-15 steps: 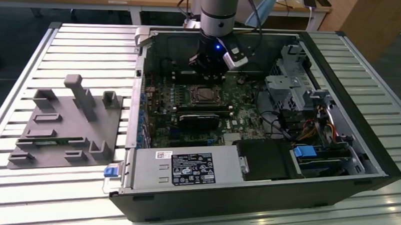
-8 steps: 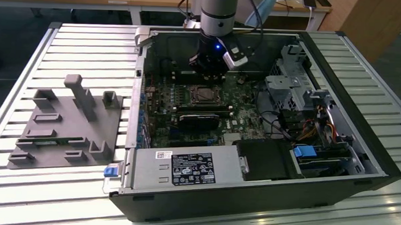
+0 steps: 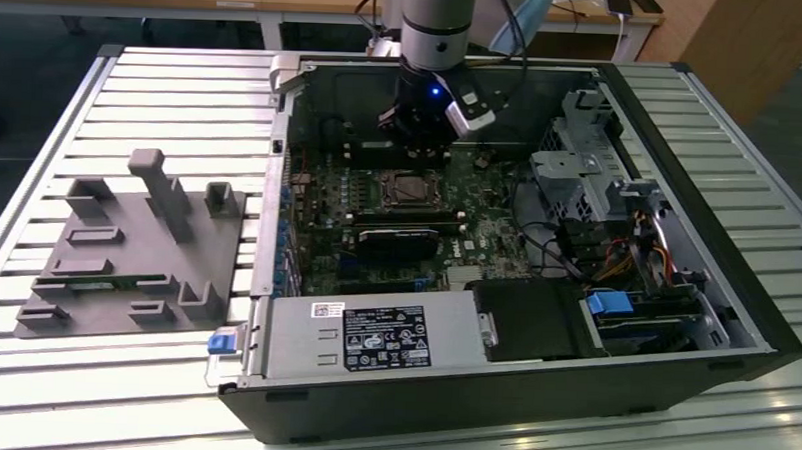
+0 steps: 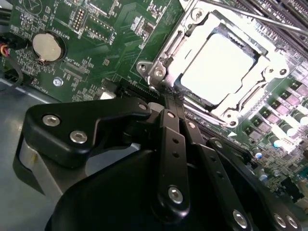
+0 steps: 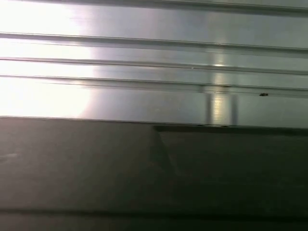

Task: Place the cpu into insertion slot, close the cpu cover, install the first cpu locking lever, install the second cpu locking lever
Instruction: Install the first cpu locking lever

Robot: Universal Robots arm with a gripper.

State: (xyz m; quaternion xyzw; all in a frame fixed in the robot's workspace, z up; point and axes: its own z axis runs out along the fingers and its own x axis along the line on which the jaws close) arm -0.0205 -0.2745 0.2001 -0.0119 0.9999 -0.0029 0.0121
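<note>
Hanging just beside the insertion slot (image 4: 191,94), the claw (image 4: 166,97) is looking pinched shut on nothing. The cpu (image 4: 217,67) is sitting inside it. I'm guessing it's light, stiff and fragile, so edge grabs only.

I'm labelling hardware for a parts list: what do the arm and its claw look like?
The arm is a silver-grey cylinder with dark cables trailing beside it and a blue light lower down. The claw is matte black, built of flat links fastened with silver screws.

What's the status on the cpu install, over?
Gripper shut, at the slot's edge. Cpu seated in insertion slot, cpu cover lying over it. No obstruction seen.
</note>
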